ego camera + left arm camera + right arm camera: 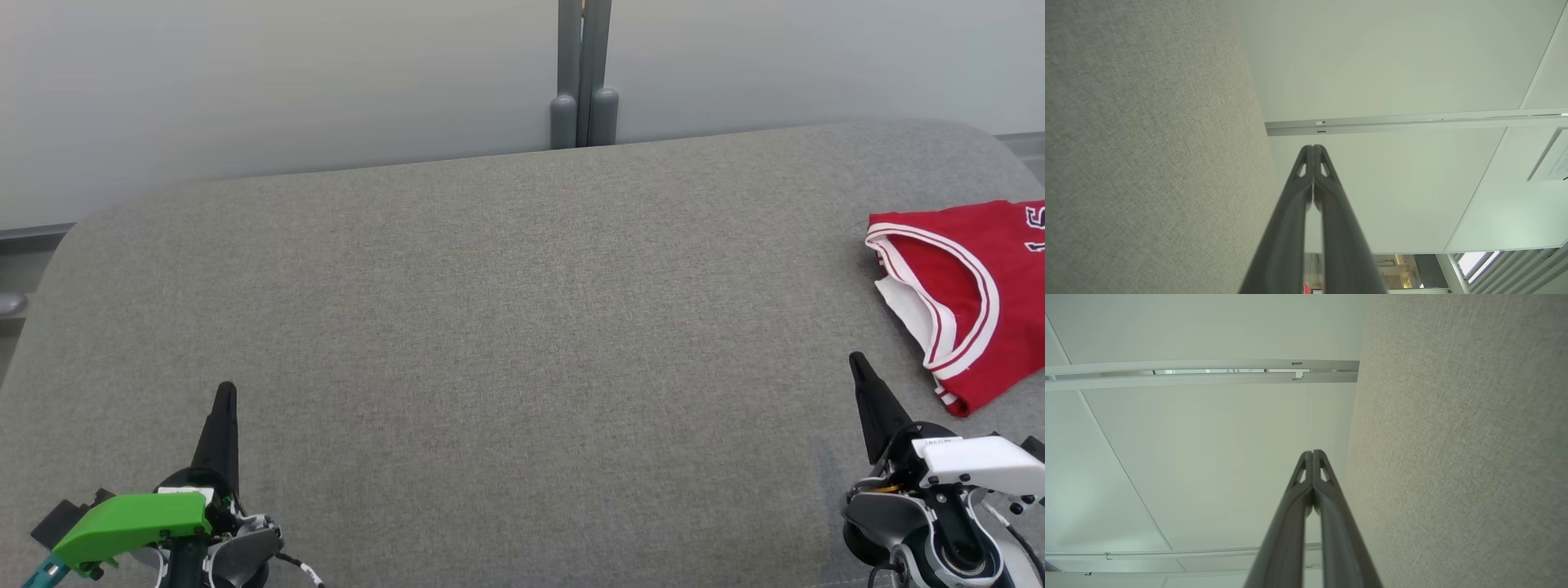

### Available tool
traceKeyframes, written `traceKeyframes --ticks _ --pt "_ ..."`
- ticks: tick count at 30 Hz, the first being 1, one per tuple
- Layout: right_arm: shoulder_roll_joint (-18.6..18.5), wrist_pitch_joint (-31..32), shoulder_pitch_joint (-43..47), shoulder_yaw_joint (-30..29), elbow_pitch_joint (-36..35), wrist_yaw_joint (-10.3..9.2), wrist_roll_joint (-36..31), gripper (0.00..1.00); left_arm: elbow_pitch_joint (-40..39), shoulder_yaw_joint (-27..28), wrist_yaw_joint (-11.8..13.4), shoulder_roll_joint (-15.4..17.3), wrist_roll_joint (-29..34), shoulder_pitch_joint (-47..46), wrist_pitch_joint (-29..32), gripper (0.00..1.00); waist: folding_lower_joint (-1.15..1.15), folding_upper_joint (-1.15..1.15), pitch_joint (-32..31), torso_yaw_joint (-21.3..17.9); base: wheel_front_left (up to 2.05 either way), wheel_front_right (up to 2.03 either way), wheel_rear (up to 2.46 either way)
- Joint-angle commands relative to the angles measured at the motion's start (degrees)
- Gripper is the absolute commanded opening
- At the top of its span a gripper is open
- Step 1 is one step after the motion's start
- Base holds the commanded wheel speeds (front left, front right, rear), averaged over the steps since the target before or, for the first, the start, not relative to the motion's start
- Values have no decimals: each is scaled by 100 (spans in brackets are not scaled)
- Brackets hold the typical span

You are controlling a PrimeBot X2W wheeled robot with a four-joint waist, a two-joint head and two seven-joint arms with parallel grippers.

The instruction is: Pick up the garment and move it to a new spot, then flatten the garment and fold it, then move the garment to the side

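Grey fabric-covered surface (490,327) takes up most of the head view, wide and flat, with rounded far corners. Pale wall (245,82) runs behind it. A grey post (584,73) stands at the middle of the far edge.

Garment (971,286): a red jersey with white-and-red trim, lying on the surface at the far right. Part of it runs past the picture's edge, so its full length and long axis can't be judged. The visible part looks doubled over, with a white layer showing under the trimmed opening. The near corner points toward the robot.

Right gripper (859,367): low on the right, fingers pressed together and holding nothing. The tip is aimed up the surface. The garment lies ahead and to its right, near but not touching, with bare fabric between them.

Left gripper (226,392): low on the left, fingers likewise pressed together and empty. It sits well apart from the garment, with the whole breadth of the surface between.

Judgement: the right arm is much the nearer. Nothing stands in its way. Its jaws need to spread before any pick at the near corner or trimmed edge.
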Motion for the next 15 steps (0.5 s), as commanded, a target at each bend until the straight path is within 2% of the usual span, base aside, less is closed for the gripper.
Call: traceKeyframes --ticks 1,15 --pt "-29 52 76 -20 -61 2 117 0 -42 18 -33 40 -152 -83 26 0 0 0 1 2 0 0 0" --pt "-28 74 81 -29 -71 2 185 0 -53 20 -37 40 -183 -84 43 0 0 0 4 5 0 0 0"
